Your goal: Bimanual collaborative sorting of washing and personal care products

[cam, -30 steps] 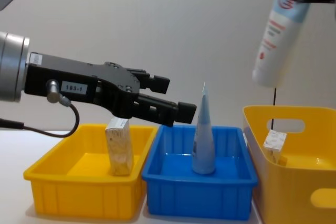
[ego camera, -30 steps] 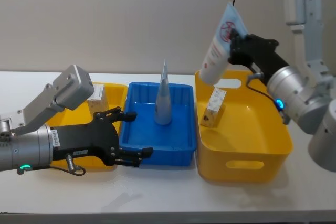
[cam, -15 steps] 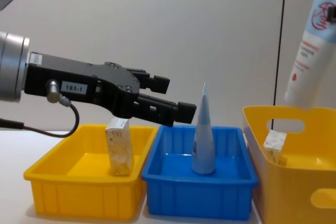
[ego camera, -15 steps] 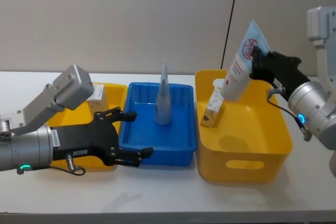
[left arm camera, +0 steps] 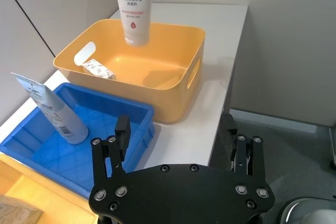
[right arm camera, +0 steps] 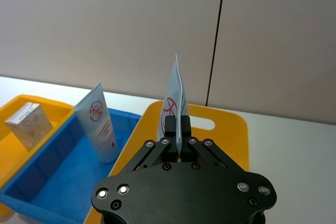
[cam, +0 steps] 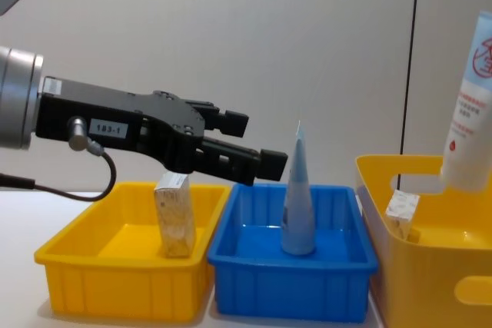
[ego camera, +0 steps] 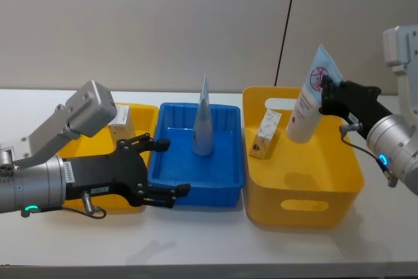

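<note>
My right gripper [ego camera: 324, 87] is shut on the crimped top of a pale-blue tube [ego camera: 305, 108], which hangs cap-down over the large yellow bin [ego camera: 307, 191]. The right wrist view shows the held tube [right arm camera: 175, 92] between the shut fingers. A leaf-patterned block pack [ego camera: 264, 134] leans inside that bin. A second tube [ego camera: 203, 122] stands upright in the blue bin [ego camera: 219, 187]. Another block pack [cam: 175, 220] stands in the small yellow bin [cam: 115, 289] on the left. My left gripper [ego camera: 171, 166] hovers open over the blue bin's near left corner, holding nothing.
The three bins sit side by side on a white table [ego camera: 196, 246], close to a plain wall. A dark seam [ego camera: 286, 24] runs down the wall behind the large yellow bin. Bare table lies in front of the bins.
My right gripper has carried the tube to the right and down, from above the large yellow bin's left part to low over the large yellow bin. The left arm has stayed still.
</note>
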Available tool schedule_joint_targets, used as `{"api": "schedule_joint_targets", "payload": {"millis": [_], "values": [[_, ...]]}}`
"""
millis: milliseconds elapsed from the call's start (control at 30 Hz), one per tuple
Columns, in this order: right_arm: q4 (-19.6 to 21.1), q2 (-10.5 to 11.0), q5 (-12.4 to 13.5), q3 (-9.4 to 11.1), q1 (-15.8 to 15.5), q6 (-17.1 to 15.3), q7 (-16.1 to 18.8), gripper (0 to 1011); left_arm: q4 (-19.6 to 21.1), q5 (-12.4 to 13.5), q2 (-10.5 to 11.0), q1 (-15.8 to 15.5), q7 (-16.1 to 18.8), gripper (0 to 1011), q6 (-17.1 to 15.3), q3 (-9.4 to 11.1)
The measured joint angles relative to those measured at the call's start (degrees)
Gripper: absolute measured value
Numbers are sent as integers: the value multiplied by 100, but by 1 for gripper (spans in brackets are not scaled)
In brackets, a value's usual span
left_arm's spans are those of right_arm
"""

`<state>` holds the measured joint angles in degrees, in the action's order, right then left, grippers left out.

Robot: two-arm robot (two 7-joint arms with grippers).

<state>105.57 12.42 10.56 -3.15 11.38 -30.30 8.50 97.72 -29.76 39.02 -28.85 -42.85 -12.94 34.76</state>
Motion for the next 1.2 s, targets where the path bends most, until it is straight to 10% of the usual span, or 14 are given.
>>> {"api": "schedule_joint_targets", "payload": {"millis": [500, 1200], "values": [[-374, 79, -144, -151, 52, 146, 194, 66, 0, 0, 0, 0, 0, 1001, 0, 0], [-519, 100, -208, -217, 79, 198, 270, 755, 0, 0, 0, 0, 0, 1001, 0, 0]]}}
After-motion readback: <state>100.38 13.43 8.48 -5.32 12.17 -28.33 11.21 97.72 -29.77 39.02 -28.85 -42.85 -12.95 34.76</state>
